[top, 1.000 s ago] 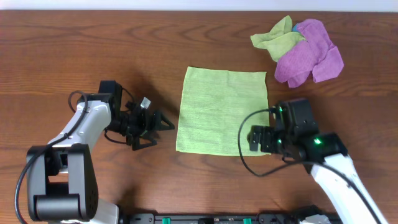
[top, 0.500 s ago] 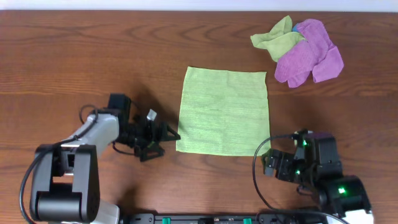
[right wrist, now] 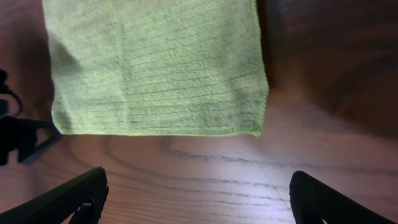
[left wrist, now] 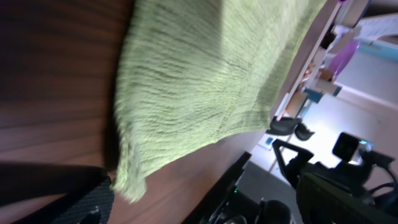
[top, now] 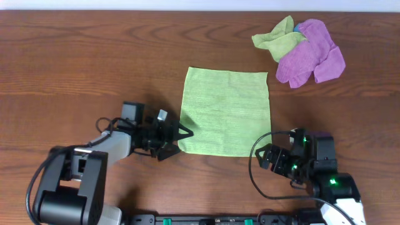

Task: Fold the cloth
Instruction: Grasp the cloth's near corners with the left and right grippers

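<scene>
Item: green cloth point(top: 225, 112), one piece, spread flat and unfolded on the wooden table point(top: 94, 56), near its middle. Its edges are roughly square to the table; the near left corner looks slightly lifted in the left wrist view point(left wrist: 199, 81). Left gripper point(top: 177, 142): low at the cloth's near left corner, jaws spread, one dark finger point(left wrist: 56, 186) just beside the corner. Whether it touches the fabric cannot be told. Right gripper point(top: 265, 159): off the cloth, near its near right corner, jaws wide apart with nothing between them. Its fingers point(right wrist: 81, 196) frame bare wood, and the cloth's near edge point(right wrist: 155, 68) lies beyond them. Other stock: purple cloth point(top: 310, 53), crumpled, far right corner of the table, touching a crumpled green rag point(top: 278, 39); both lie well apart from the flat cloth.
</scene>
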You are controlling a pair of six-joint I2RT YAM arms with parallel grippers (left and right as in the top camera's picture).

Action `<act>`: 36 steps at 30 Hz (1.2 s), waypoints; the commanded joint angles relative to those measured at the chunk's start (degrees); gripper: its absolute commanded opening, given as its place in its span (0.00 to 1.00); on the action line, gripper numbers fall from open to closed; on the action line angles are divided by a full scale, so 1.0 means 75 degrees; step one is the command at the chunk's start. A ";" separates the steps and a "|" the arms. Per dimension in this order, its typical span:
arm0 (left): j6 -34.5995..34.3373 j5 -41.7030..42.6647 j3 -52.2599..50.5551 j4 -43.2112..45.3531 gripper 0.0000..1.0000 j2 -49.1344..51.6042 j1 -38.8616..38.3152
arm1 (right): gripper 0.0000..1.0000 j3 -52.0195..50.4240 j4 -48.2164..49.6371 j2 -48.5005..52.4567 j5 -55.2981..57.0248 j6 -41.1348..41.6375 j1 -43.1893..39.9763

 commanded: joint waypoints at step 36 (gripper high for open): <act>-0.0868 -0.1113 -0.0117 0.1107 0.06 0.0058 -0.0694 | 0.66 -0.0242 0.2836 0.3585 0.0122 0.0131 -0.0064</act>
